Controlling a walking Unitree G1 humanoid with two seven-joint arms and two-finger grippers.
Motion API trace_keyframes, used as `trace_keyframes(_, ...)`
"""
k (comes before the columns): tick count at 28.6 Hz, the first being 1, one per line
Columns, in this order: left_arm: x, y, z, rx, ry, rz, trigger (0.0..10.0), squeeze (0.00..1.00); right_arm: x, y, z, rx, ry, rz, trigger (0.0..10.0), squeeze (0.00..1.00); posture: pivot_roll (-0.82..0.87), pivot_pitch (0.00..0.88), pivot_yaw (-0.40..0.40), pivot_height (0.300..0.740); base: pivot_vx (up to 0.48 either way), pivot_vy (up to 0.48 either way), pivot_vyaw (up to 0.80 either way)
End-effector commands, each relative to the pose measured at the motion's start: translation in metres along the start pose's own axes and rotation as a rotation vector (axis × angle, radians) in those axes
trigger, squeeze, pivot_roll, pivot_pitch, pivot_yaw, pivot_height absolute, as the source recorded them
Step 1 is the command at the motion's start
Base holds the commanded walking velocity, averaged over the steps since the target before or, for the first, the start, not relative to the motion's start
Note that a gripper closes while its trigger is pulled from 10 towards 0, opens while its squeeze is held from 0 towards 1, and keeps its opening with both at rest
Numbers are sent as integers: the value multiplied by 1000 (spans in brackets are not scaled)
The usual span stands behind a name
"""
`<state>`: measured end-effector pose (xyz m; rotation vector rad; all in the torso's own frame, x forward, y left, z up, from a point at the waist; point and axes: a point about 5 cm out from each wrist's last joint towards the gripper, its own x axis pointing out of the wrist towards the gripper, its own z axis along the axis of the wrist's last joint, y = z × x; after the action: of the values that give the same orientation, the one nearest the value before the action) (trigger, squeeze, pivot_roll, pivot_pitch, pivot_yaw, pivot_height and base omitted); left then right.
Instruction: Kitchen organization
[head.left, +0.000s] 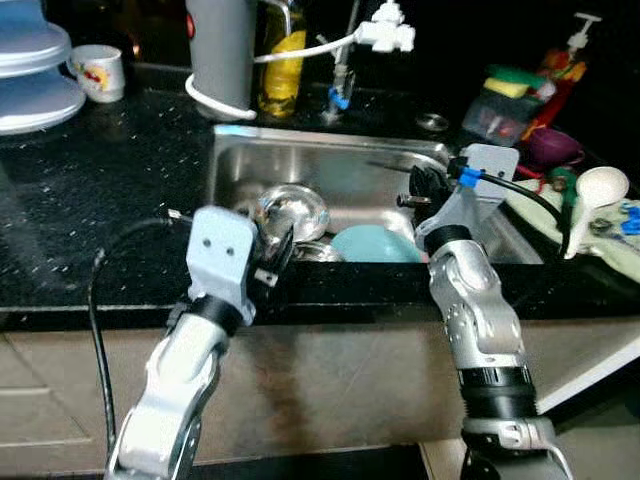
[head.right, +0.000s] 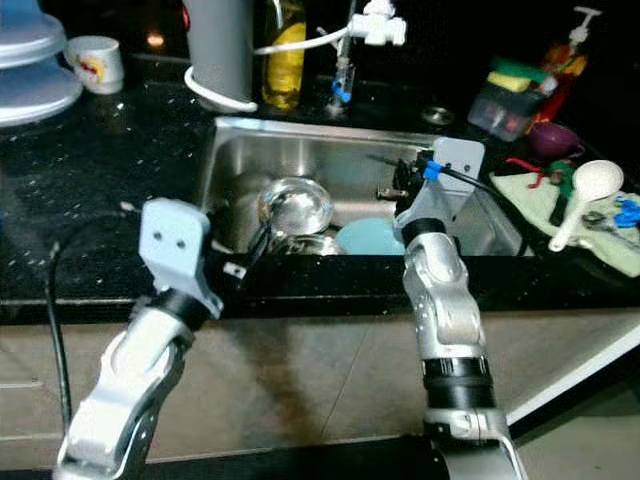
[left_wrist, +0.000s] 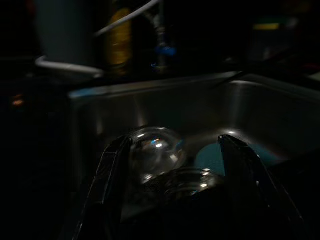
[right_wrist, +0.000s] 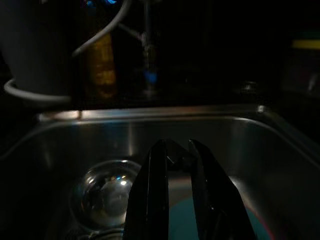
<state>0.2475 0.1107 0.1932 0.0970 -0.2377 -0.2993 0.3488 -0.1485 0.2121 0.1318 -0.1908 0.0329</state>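
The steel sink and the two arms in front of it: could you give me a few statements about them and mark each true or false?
1. The stainless steel sink holds a shiny round metal bowl and a light blue round plate. True.
2. The left gripper has its fingers closed tight. False: its fingers stand wide apart, above the sink's near edge.
3. The right gripper is over the sink with its fingers nearly together, holding nothing. True.
4. The white ladle lies inside the sink. False: it rests on the counter to the sink's right.
5. The white mug stands on the dark counter left of the sink. True.
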Motion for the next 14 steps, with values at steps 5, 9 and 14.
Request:
trace_keyframes(5, -10, 6, -3, 26, 45, 69, 10000, 0, 3, 0, -8, -58, 71, 9, 10000, 0, 174, 14, -176, 740, 0, 0, 0)
trace_keyframes(9, -11, 6, -4, 25, 52, 77, 10000, 0, 4, 4, -12, -84, 106, 32, 10000, 55, 173, 13, -177, 740, 0, 0, 0)
trace_keyframes(14, -11, 4, -6, 21, 62, 74, 10000, 0, 5, 8, -16, -80, 130, 65, 10000, 1000, 175, 12, -178, 740, 0, 0, 0)
